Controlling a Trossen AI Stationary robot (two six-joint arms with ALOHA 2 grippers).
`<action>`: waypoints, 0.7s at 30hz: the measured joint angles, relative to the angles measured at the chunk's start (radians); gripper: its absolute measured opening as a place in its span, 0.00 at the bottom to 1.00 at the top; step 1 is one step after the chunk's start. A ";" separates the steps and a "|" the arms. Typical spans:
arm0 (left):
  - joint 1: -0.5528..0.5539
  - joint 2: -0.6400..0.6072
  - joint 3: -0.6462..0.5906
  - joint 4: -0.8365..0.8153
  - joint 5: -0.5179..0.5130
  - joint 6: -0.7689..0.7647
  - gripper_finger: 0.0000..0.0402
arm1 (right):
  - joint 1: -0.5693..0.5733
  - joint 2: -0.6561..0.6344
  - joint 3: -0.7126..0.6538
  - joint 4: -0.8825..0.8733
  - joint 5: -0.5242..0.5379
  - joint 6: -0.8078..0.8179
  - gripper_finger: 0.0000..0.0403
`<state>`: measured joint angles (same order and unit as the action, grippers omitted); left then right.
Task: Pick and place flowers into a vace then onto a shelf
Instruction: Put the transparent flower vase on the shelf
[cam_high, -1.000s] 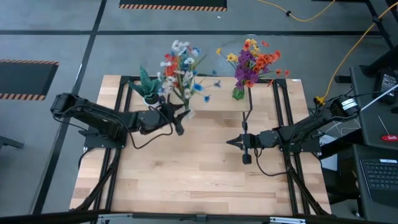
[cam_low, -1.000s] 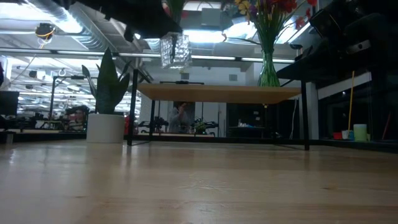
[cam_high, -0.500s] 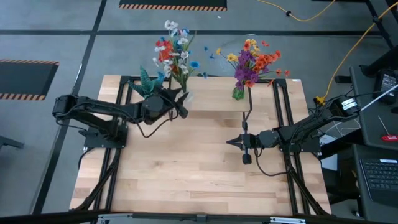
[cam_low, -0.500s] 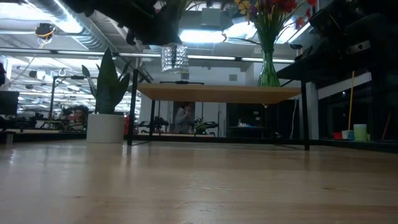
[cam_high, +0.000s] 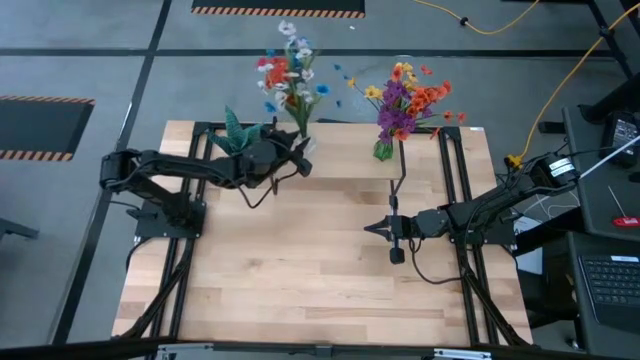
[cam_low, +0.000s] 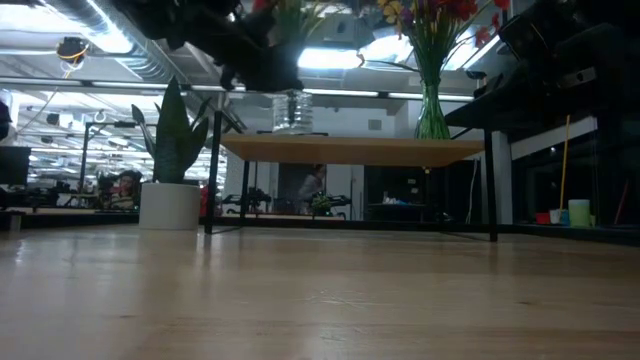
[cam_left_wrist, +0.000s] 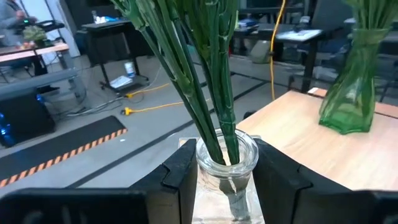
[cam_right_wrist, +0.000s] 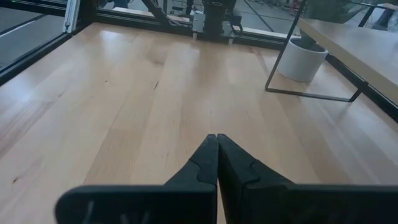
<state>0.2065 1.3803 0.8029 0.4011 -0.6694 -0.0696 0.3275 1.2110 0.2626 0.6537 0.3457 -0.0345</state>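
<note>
Flowers (cam_high: 288, 72) standing in a clear glass vase (cam_left_wrist: 226, 163), clamped at its neck by the left gripper (cam_left_wrist: 227, 180) above the shelf (cam_low: 350, 149): top-heavy, fragile, slippery glass, best held low; right gripper (cam_right_wrist: 216, 163) closed, empty, mid-table.

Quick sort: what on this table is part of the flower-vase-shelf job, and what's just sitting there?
Job:
- clear vase with flowers, held in left pincer
- shelf
- green vase with a bouquet, on the shelf

Idle:
- potted plant
- right pincer, shut, empty, over the table
</note>
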 joint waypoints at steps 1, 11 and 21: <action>0.006 0.012 0.011 -0.004 0.007 0.002 0.30 | 0.000 0.000 0.000 0.000 0.000 0.000 0.01; 0.019 0.100 0.049 -0.010 0.002 -0.016 0.30 | 0.000 0.000 0.000 0.000 0.000 0.000 0.01; 0.019 0.103 0.049 -0.010 0.012 -0.044 0.30 | 0.000 0.000 0.000 0.000 0.000 0.000 0.01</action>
<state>0.2256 1.4837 0.8520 0.3910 -0.6572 -0.1136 0.3275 1.2110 0.2626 0.6533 0.3458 -0.0349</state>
